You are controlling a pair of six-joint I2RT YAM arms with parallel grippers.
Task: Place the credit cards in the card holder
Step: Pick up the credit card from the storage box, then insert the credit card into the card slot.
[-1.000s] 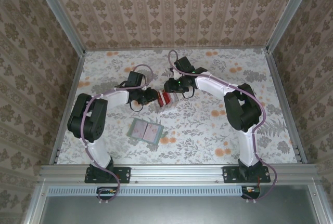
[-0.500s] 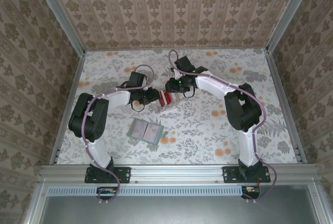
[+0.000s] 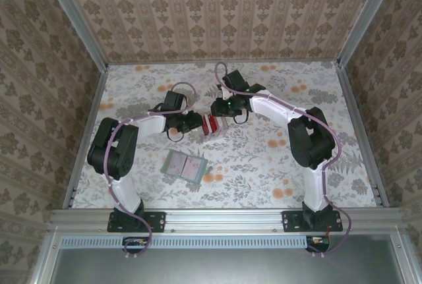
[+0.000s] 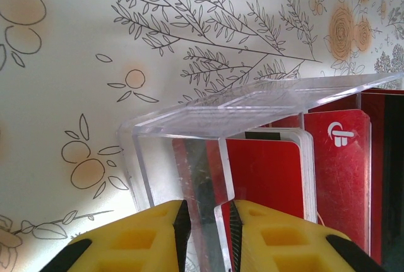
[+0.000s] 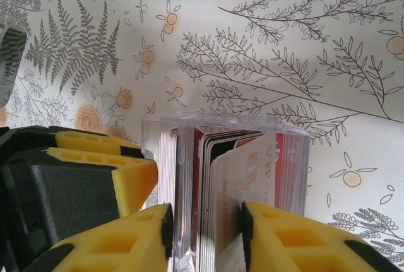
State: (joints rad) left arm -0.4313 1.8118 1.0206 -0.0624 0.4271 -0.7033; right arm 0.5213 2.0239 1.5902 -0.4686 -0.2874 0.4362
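The left hand [image 4: 208, 224] is seen closed to a narrow gap on one wall of a clear acrylic stand [image 4: 252, 105], the transparent plate being pinched between its yellow fingers [image 4: 145, 237]. The credit cards [image 4: 265, 171] are held upright in that stand, packed side by side, with their red faces and pale edges showing through the plastic. The right hand [image 5: 207, 240] is set over the same stand from the opposite side, with one yellow finger against the stand's outer wall and the other beside a pale card face, so that part of the stack lies between them. Whether the cards are actually being pressed cannot be told. In the right wrist view, the left hand's fingers are seen just beside the stand, at its left. From above, the two hands are seen meeting near the middle of the floral-patterned bench [image 3: 264, 165], with the red cards between them. The card holder [image 3: 186, 165] is laid open and flat on the bench, nearer the arm bases and well apart from the cards, its pale inside turned up.
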